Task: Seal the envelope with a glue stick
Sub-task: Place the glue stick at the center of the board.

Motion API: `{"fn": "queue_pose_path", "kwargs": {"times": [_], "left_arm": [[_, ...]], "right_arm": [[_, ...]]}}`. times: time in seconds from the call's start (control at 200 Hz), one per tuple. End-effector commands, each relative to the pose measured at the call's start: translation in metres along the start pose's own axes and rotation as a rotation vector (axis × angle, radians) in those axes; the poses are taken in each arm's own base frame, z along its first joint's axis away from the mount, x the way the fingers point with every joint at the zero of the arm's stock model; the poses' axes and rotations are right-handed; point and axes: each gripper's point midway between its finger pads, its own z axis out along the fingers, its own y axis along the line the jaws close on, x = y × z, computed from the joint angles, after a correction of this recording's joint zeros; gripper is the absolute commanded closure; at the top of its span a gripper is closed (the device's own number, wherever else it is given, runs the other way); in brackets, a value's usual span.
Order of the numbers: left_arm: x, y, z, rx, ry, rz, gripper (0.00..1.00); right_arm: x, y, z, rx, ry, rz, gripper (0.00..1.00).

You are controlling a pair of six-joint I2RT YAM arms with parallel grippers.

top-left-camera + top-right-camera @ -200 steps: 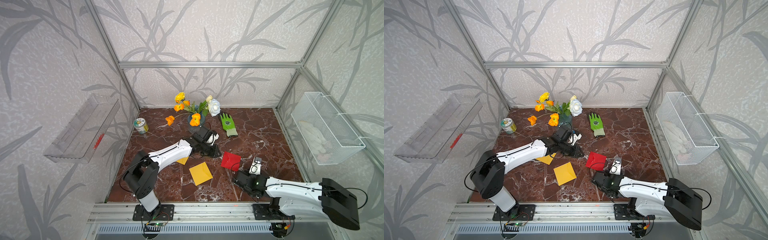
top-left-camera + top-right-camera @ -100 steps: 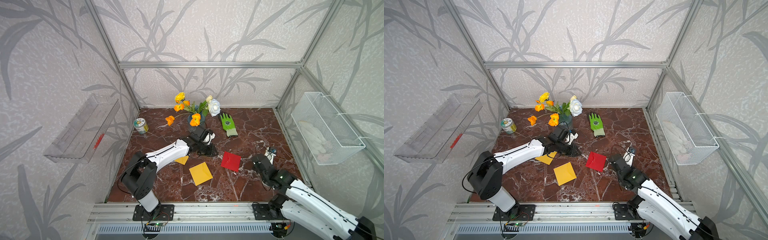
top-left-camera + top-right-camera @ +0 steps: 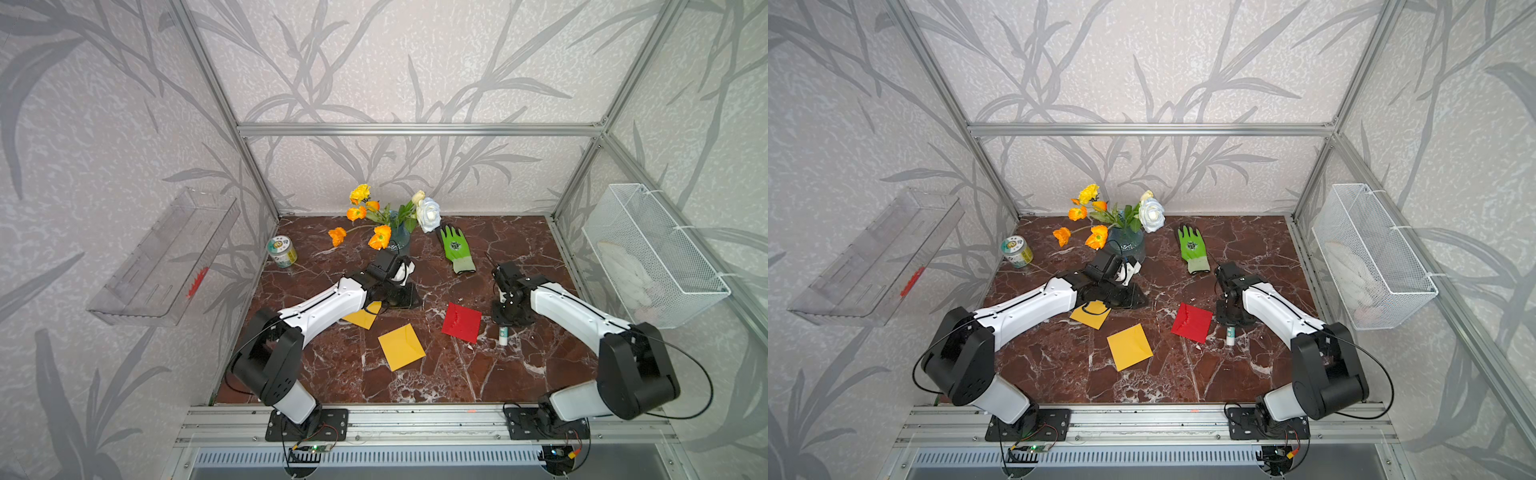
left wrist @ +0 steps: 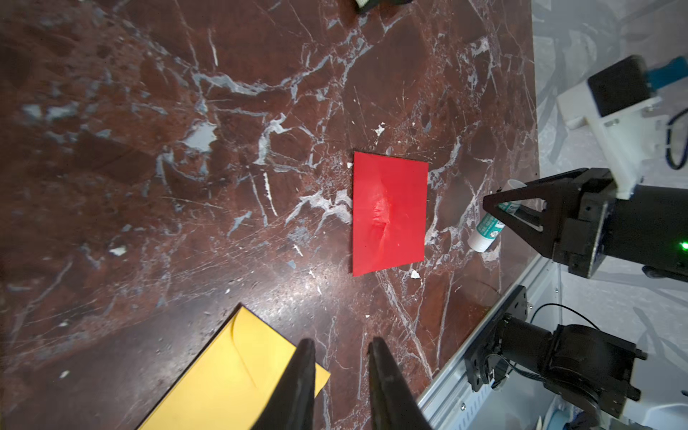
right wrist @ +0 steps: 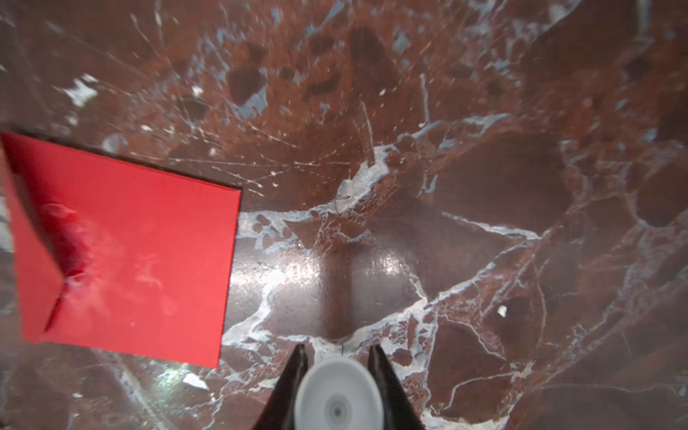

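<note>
Red-brown marble forms the table (image 3: 519, 245). Right hand (image 5: 337, 350): closed on the glue stick (image 4: 487, 227), with its fingers (image 5: 290, 387) pinching the stick at mid-length. Whether the lower end touches the table cannot be told.

Just beside this hand, on its inner side toward the left hand (image 4: 340, 340), lies the red envelope (image 5: 123, 257). A strip of bare marble parts its nearest edge from the stick. Ahead of the right fingertips the table is bare. On the hand's outer side a wide stretch of bare marble lies before the table edge.

Left hand: jaws a little apart with nothing between them. A corner of a yellow envelope (image 4: 238, 376) shows just beside one finger. Open marble runs from its tips to the red envelope.

Views compared:
- **Right wrist view:** only the stick's round white end, face-on.
- **Left wrist view:** the stick side-on, with a teal label band between two white ends. Its long axis slants across the fingers, upper end toward the right hand's own camera.
- **Both top views:** the lower end protrudes below the hand and points toward the front rail (image 3: 415, 419). Only these views show:
  - a further yellow envelope (image 3: 361, 319) partly under the left arm (image 3: 324, 307);
  - the flower vase (image 3: 399, 239), green glove (image 3: 455, 247) and tin (image 3: 281, 251) beyond both hands;
  - the wire basket (image 3: 648, 257) on the wall outside the right arm.
</note>
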Motion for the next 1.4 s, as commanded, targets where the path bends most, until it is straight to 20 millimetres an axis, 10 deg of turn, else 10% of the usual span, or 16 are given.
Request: {"fn": "queue_pose_path", "kwargs": {"times": [0.0, 0.215, 0.465, 0.865, 1.11, 1.395], "left_arm": [[0.006, 0.021, -0.013, -0.085, -0.019, 0.005, 0.73], [0.010, 0.032, -0.015, -0.087, -0.030, -0.026, 0.73], [0.021, 0.030, -0.019, -0.062, -0.010, -0.020, 0.54], [0.040, 0.025, -0.070, -0.053, -0.148, 0.042, 0.21], [0.018, 0.086, -0.123, -0.383, -0.434, -0.058, 0.03], [-0.030, 0.176, -0.205, -0.837, -0.758, -0.186, 0.00]], "right_arm": [[0.004, 0.004, 0.001, 0.012, 0.052, -0.061, 1.00], [0.005, 0.014, 0.030, 0.010, 0.122, -0.058, 1.00], [0.008, 0.015, 0.040, 0.026, 0.169, -0.069, 0.56], [-0.026, 0.019, -0.023, -0.062, -0.124, -0.078, 0.37], [-0.069, -0.004, -0.081, -0.027, -0.545, -0.031, 0.00], [-0.091, -0.065, -0.114, 0.152, -0.999, 0.146, 0.01]]}}
